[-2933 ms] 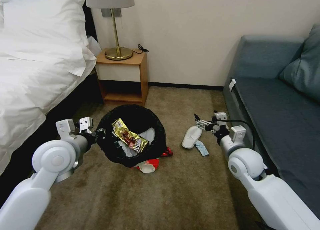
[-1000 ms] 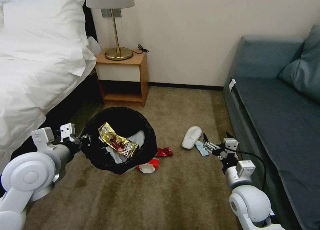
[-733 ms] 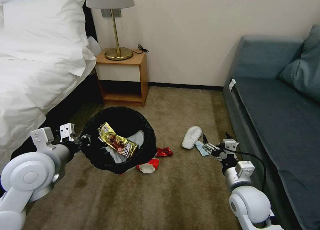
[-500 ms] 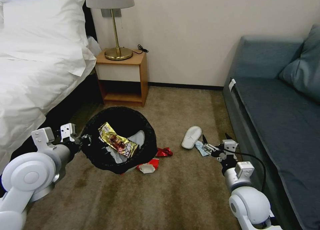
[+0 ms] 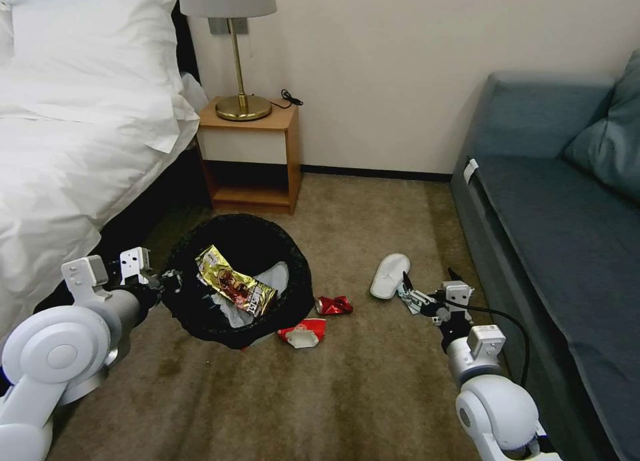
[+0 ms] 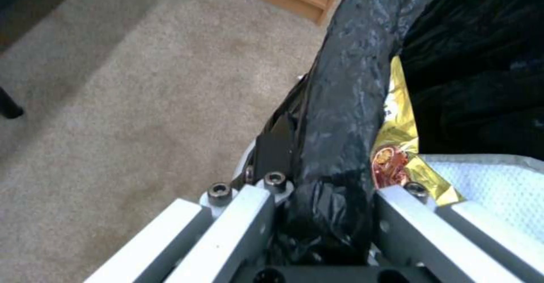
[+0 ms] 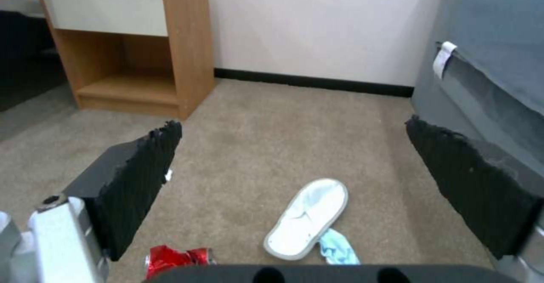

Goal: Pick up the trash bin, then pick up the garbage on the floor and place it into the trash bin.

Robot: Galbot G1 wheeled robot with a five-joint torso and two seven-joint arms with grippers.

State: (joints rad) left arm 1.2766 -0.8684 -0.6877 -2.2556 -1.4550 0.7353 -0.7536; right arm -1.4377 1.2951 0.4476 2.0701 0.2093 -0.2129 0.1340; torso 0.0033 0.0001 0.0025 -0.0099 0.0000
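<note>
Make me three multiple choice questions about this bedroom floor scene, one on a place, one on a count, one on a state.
1. Where is the gold foil wrapper?
A. on the sofa
B. inside the round black-bagged trash bin
C. on the nightstand

2. How many white slippers lie on the carpet?
A. one
B. two
C. three

3. How is the right gripper?
A. shut on the slipper
B. shut on a can
C. open

B: the wrapper lies in the bin.
A: a single slipper shows.
C: its fingers stand apart, holding nothing.

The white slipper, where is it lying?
The white slipper lies on the carpet near the sofa, just beyond the right gripper.
</note>
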